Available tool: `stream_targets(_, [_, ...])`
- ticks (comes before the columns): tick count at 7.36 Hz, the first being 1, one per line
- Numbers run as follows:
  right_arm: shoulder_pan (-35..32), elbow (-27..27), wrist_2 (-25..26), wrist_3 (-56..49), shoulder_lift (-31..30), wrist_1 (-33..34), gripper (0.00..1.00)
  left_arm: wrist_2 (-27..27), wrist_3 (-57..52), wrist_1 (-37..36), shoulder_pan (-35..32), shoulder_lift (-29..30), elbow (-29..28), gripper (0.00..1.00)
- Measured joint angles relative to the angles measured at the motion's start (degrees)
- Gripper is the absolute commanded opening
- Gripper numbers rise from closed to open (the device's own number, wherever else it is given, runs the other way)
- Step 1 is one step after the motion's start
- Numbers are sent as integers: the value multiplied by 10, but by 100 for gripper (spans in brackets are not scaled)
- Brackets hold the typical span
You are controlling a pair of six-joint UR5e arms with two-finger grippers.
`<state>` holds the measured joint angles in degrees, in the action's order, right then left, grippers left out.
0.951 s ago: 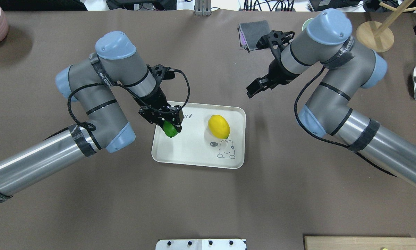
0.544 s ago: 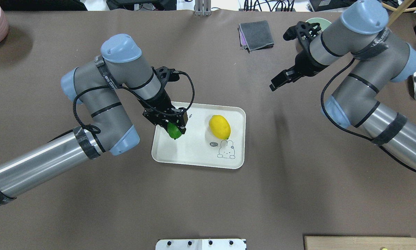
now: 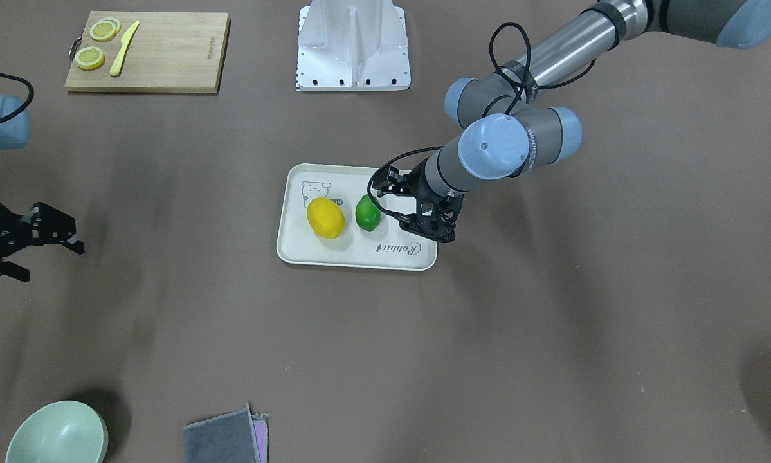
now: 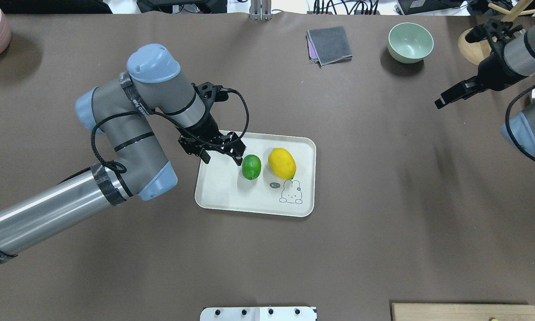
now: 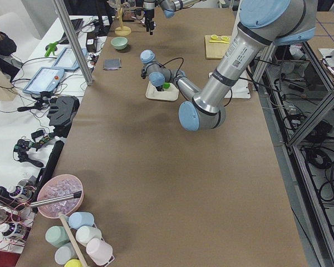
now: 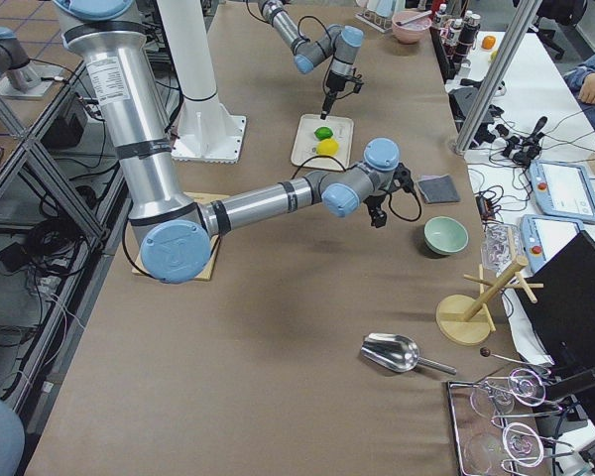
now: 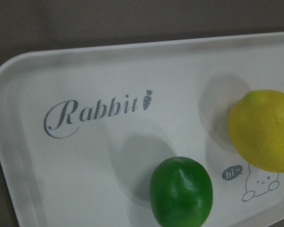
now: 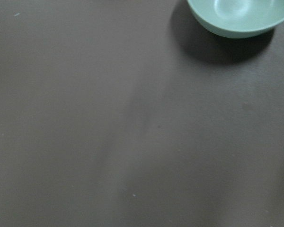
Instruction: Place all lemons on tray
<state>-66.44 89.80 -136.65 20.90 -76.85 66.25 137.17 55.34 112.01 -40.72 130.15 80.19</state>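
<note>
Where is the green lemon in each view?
Exterior front-facing: green lemon on the tray, right of the yellow lemon.
Overhead exterior: green lemon left of the yellow one.
Exterior left: green speck on the distant tray.
Exterior right: green lemon just beyond the yellow one.
Left wrist-mounted: bottom centre.
Right wrist-mounted: not in it.
Shared landmark: the yellow lemon.

The left arm (image 4: 129, 133) is built of matte grey cylinders, with pale blue domed caps (image 4: 153, 60) at the joints; one cap shows small dark screw holes. Its long link is a polished silver tube (image 4: 39, 214) banded with black tape (image 4: 109, 183). A black braided cable (image 4: 247, 118) loops along it. The left gripper (image 4: 222, 159) is black. The right arm (image 4: 515, 58) has the same grey, blue and black finish.
</note>
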Motion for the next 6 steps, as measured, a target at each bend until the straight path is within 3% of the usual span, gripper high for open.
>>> stream_targets(2, [-47,1,-4,-10,-20,36,100,-22,-20,-54,-71,-33,53,98])
stream_targets(5, [-98,28,-7,-17,-69,108,99,-165,-251,-311,-157,-80,194,98])
stream_targets(6, [-111,43,-4,-25,-87,126,99,-210,-305,-364,-185,-101,224,98])
